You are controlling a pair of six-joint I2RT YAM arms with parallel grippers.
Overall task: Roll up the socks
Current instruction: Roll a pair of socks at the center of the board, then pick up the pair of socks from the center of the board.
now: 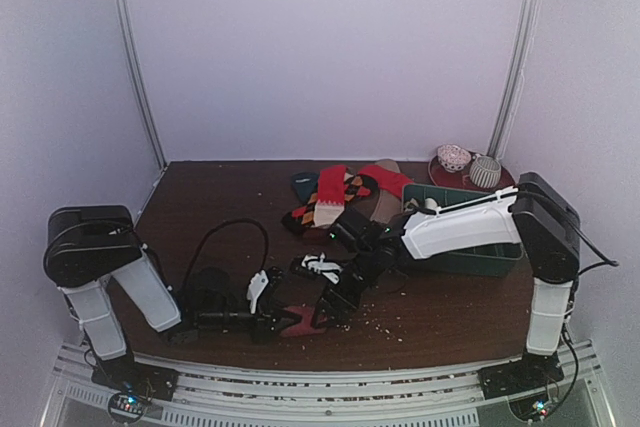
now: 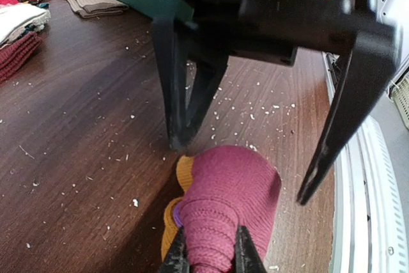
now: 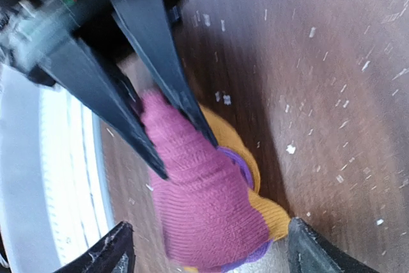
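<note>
Left end effector (image 2: pixel 211 251) clamps sock (image 2: pixel 229 199) at 6 o'clock; right end effector (image 2: pixel 243 171) straddles it, jaws wide. Mid-roll, likely; next, right must close and tuck.

robot test booth (plain white walls (image 1: pixel 320 47), aluminium rail (image 1: pixel 330 387))

White links (image 1: pixel 460 228), black joints (image 1: pixel 547 232), looping black cable (image 1: pixel 232 222), black jaws

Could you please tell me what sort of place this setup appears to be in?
Probably a lab test booth rather than a home: plain white walls enclose a wood-grain table, two robot arms are bolted to a metal rail, and loose socks lie piled on the table.
</note>
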